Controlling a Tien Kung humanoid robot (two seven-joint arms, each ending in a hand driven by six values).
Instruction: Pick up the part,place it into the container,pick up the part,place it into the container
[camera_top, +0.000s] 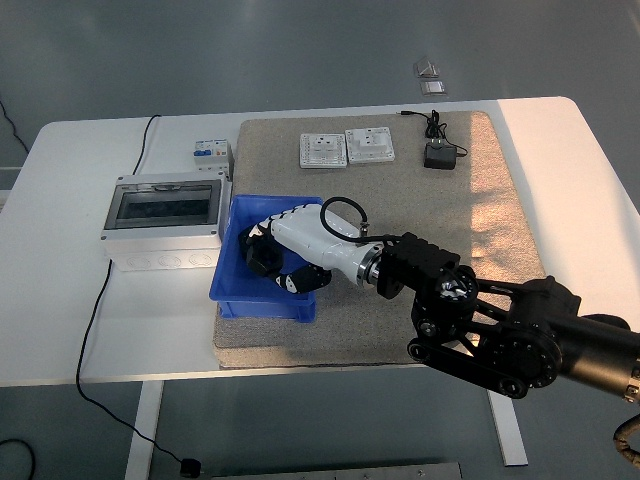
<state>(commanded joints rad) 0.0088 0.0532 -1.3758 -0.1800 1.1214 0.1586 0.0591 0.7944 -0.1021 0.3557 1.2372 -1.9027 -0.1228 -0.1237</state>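
Mostly hidden, a black part (262, 256) sits inside the blue container (240, 288), under the white right hand (290, 250). Whether that dark shape is one part or two I cannot tell; the hand covers much of the bin. Fingers (262, 222) curve over the part, thumb low near the bin's front wall. Whether they grip it or have let go is not clear from this angle.

Judged step: the placing of a part into the container, at or near release. The next move likely calls for opening the fingers fully and lifting straight up, clear of the bin's walls, without dragging the part out.

Container rests on the beige mat (400, 300), beside a grey breaker box (164, 212). Two white sockets (347, 148) and a black adapter (439, 156) lie further back on the mat. Left hand not visible.
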